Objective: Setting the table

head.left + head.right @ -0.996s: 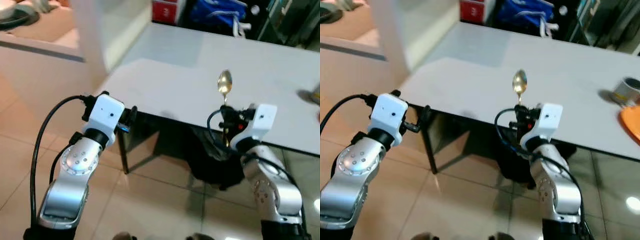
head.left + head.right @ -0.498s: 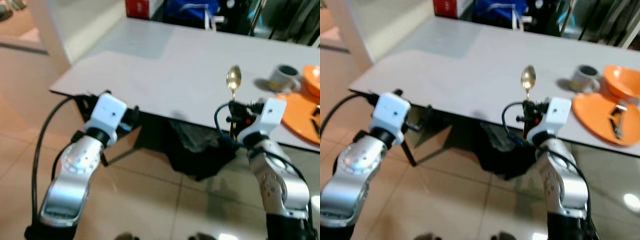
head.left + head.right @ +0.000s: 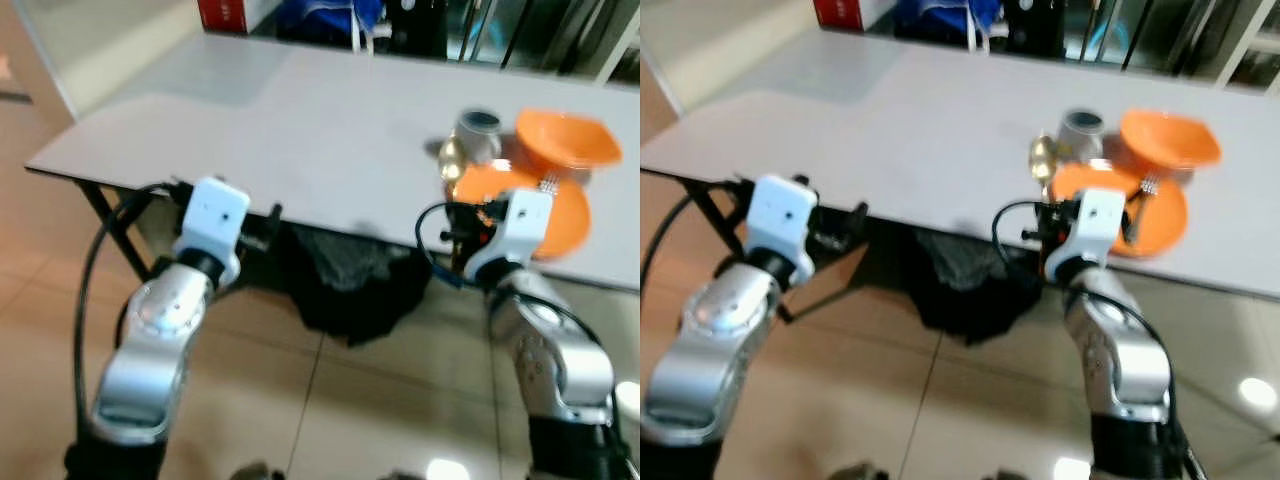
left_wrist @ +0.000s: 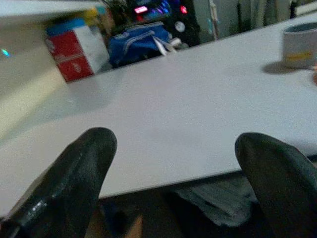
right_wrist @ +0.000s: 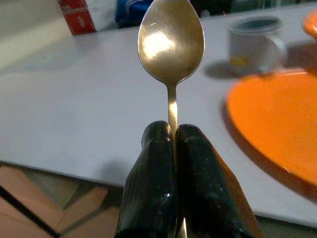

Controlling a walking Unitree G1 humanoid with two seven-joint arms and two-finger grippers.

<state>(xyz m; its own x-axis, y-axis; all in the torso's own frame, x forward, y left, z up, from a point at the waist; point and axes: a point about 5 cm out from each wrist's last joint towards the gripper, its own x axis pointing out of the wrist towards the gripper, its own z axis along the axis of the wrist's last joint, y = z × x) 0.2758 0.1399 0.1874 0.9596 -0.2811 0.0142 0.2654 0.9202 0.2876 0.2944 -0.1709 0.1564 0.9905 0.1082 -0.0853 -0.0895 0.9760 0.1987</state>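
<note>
At table (image 3: 890,130) edge, right pincer (image 5: 173,136) grips spoon (image 5: 171,42) upright.

My two eyes look down from above at the tabletop (image 3: 300,120). My wrist cameras look low across it, up close.

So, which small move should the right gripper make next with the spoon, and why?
Probably carry it forward over the table and lower it beside the plate. The right gripper is shut on the spoon, which stands upright at the table's near edge, not yet over it. The plate, bowl, fork and mug are already set there.
</note>
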